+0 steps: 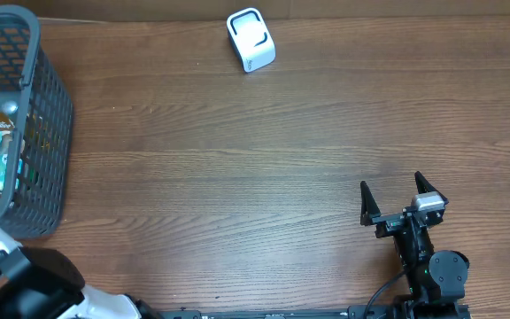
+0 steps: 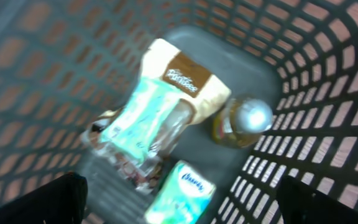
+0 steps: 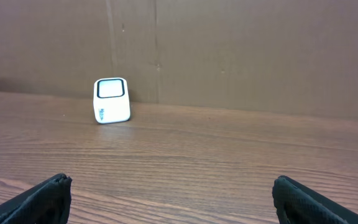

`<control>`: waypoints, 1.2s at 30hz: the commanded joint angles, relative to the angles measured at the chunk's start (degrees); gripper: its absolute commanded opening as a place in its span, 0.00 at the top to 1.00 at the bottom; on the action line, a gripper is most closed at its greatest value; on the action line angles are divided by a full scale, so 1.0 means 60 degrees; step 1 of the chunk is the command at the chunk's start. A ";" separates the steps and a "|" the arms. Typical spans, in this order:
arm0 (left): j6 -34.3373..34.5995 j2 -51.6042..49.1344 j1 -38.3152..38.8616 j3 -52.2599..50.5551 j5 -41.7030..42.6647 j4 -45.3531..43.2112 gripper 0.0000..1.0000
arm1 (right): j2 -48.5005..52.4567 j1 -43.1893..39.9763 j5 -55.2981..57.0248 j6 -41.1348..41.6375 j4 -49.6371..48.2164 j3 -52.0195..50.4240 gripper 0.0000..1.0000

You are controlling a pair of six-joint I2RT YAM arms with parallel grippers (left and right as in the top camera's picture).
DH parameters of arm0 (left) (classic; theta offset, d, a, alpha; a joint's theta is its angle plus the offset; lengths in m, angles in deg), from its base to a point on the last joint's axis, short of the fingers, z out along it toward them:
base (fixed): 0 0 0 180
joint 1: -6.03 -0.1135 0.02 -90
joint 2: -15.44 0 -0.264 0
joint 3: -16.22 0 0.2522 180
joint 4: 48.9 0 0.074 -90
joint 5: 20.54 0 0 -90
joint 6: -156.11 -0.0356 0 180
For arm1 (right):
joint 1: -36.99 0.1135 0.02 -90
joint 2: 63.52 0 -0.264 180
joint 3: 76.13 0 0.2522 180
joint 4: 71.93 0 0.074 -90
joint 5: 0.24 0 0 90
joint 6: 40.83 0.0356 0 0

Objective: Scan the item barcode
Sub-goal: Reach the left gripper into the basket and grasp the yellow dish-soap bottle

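Several packaged items lie heaped in the grey mesh basket at the table's left edge. We hold our left gripper spread wide above them, grasping nothing. Our right gripper gapes empty near right, and the white scanner stands far.
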 commanded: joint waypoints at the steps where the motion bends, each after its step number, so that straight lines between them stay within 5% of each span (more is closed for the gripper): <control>1: -0.1322 -0.0634 -0.0015 -0.0087 0.1767 -0.0142 0.00 | -0.0069 -0.0018 0.0018 0.0022 -0.0033 -0.0102 0.00; 25: -0.2368 -0.3537 0.0335 -0.0087 0.2987 -0.1304 0.00 | -0.0069 -0.0018 0.0018 0.0022 -0.0033 -0.0102 0.00; 29: -0.2361 -0.3534 0.0375 -0.0087 0.2983 -0.1453 0.12 | -0.0069 -0.0018 0.0015 0.0022 -0.0033 -0.0102 0.00; 36: -0.2361 -0.3534 0.0433 -0.0142 0.2980 -0.1541 0.14 | -0.0069 -0.0018 0.0015 0.0022 -0.0033 -0.0102 0.00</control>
